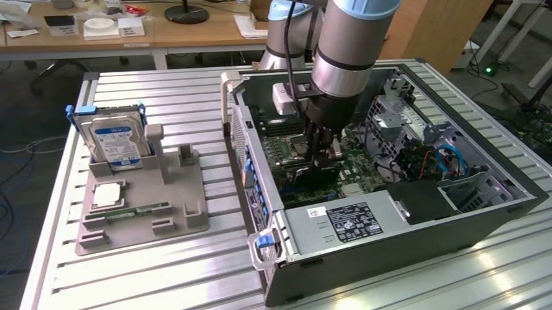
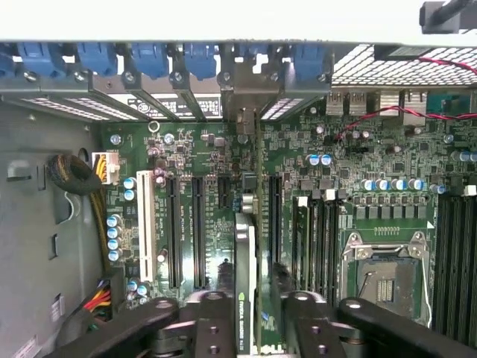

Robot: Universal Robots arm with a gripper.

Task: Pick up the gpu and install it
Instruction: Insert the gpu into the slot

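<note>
Little lettering can be read. On the gpu [image 2: 245, 298], seen edge-on in the wrist view, white lettering runs along its top edge; it looks like a brand name but is too small to read with certainty. A black-and-white label [image 1: 350, 223] on the silver power supply [image 1: 345, 236] carries print too fine to read.
</note>
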